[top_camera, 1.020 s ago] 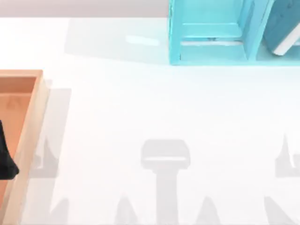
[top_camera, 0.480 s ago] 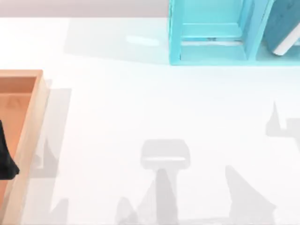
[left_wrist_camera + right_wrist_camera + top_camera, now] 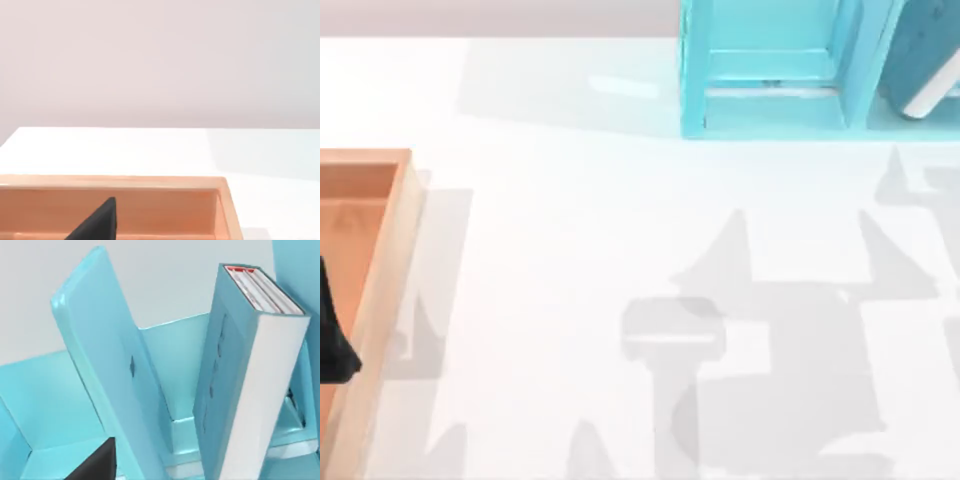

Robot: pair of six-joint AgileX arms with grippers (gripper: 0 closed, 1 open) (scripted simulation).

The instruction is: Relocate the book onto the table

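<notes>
1. Right gripper [image 3: 95, 465]: one dark fingertip shows at the edge of the right wrist view, close before the shelf unit [image 3: 100, 365]. How far the gripper is open cannot be told; nothing is seen in its hold.
2. Book [image 3: 240, 380]: stands tilted inside a compartment of the shelf unit, teal cover outward, white page edges and red trim visible. In the top view the book [image 3: 925, 60] sits at the far right of the shelf unit [image 3: 770, 70].
3. Surface [image 3: 580, 230]: plain white, carrying the shelf unit at its far edge.
4. Left gripper [image 3: 332, 345]: over the wooden tray [image 3: 380, 260] at the left side; its opening cannot be told.
</notes>
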